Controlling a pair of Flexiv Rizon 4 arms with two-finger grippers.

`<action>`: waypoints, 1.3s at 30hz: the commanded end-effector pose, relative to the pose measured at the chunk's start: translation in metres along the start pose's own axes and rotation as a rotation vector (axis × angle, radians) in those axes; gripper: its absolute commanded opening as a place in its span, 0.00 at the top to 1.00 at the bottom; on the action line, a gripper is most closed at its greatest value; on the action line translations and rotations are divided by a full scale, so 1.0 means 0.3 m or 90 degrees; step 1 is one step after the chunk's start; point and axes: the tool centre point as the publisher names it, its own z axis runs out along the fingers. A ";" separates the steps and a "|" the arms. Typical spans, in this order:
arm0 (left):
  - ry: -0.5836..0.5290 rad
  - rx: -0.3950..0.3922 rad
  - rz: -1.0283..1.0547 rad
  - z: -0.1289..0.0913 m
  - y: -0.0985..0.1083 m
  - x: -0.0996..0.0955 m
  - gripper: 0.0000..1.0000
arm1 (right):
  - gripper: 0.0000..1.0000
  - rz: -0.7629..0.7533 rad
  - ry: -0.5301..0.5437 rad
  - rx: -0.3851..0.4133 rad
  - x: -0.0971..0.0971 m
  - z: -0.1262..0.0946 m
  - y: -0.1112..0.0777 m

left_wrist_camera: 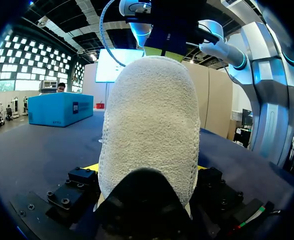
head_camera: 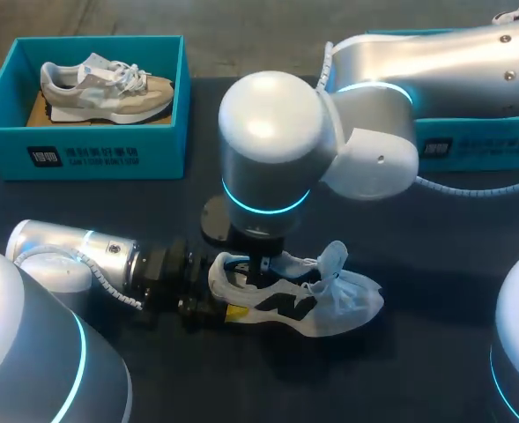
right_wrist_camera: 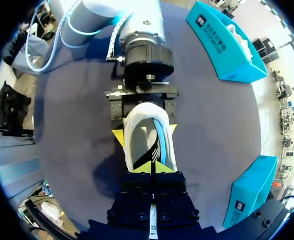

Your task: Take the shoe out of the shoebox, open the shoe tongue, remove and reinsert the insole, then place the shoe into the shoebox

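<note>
**Shoe** (head_camera: 329, 304), white with a black side marking: set on the dark table (head_camera: 435, 264), well apart from both boxes. The toe is pointed toward the robot's right, and the tongue and laces are spread loose over the forefoot.

**Heel:** clamped from two sides by the left gripper (head_camera: 213, 300), whose arm lies low at the left.

**Opening:** entered from above by the right gripper (head_camera: 261, 271). Its yellow tips are seen pressed together in the right wrist view. Whether anything is pinched between them cannot be told.

**Shoebox** (head_camera: 83, 159), teal, far left: occupied by a second shoe (head_camera: 105, 88), grey and beige.

**Second box** (head_camera: 479, 145), teal, far right: largely covered by the right arm (head_camera: 268, 141).

**Hidden or unclear:** part of the shoe's opening is masked in the head view by that arm's gripper. In the left wrist view the field is filled by the heel, and the left fingers are seen on both sides of it.
</note>
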 end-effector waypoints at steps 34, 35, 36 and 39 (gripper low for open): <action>0.000 -0.001 0.000 0.000 -0.002 0.000 1.00 | 0.58 0.066 0.025 -0.006 -0.006 -0.097 -0.018; 0.000 -0.001 0.000 0.000 -0.002 0.000 1.00 | 0.59 0.073 0.025 -0.006 -0.005 -0.087 -0.016; 0.000 -0.001 0.000 0.000 -0.002 0.000 1.00 | 0.61 0.078 0.027 -0.005 -0.004 -0.074 -0.014; 0.000 -0.001 0.000 0.000 -0.002 0.000 1.00 | 0.62 0.097 0.039 -0.002 -0.004 -0.034 -0.009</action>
